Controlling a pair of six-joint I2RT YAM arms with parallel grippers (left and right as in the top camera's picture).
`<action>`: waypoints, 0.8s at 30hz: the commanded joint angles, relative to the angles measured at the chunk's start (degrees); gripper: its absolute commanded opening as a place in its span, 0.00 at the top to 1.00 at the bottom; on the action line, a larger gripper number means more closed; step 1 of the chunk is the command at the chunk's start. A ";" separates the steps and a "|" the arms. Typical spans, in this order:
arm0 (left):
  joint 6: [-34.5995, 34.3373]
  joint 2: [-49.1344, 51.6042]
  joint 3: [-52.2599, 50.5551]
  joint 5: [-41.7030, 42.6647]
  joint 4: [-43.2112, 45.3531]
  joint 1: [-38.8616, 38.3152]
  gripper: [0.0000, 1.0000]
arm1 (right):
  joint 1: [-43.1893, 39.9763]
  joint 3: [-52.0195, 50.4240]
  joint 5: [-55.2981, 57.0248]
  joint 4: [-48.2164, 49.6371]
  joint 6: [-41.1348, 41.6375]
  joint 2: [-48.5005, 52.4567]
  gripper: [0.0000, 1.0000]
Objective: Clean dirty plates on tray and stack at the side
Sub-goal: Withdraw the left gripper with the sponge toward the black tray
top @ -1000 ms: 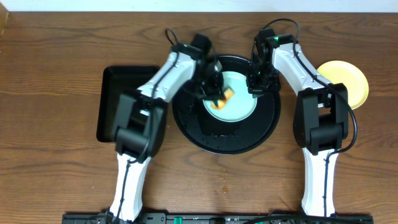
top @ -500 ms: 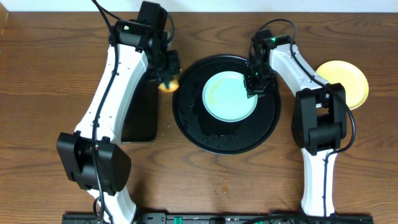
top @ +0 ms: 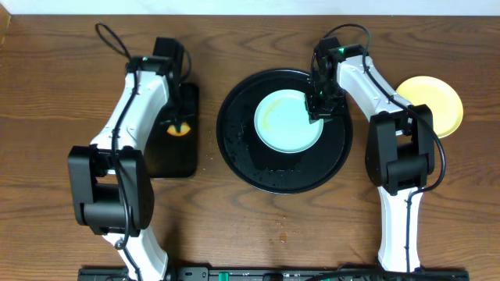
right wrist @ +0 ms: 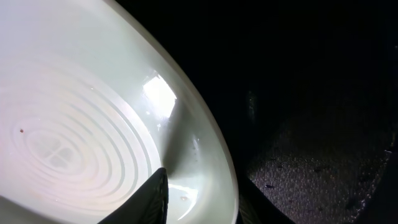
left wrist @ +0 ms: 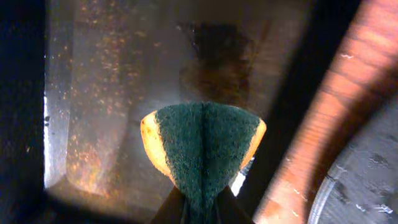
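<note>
One pale blue-mint plate (top: 287, 122) lies on the large round black tray (top: 234, 152). My right gripper (top: 319, 106) is part open at that plate's right rim. In the right wrist view the plate (right wrist: 81, 130) has its rim between the parted fingers, one finger inside and one outside. A pale yellow plate (top: 432, 103) lies on the wood tabletop at the right. My left gripper (top: 178, 123) is shut on a green and orange sponge (left wrist: 202, 146) and holds it over the small rectangular black tray (top: 176, 160). A second mint plate is out of view.
The rectangular tray's wet floor (left wrist: 106, 93) fills the left wrist view, with the round tray's rim (left wrist: 351, 186) at the lower right. Brown wood tabletop (top: 62, 94) surrounds both trays.
My left arm has carried the sponge off the mint plate, leftward to above the rectangular tray. My right gripper has stayed at the plate's rim.
</note>
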 commanded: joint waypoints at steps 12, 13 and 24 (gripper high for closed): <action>2.89 0.74 -10.91 -1.44 11.54 2.99 0.38 | 1.03 -1.60 1.40 0.48 -0.28 2.43 0.69; 2.89 0.74 -10.91 -1.46 11.58 2.97 0.38 | 1.03 -1.60 1.40 0.48 -0.28 2.43 0.69; 2.86 0.74 -17.44 -3.87 18.40 2.99 0.48 | 1.03 -1.60 1.40 0.31 -0.72 2.43 0.69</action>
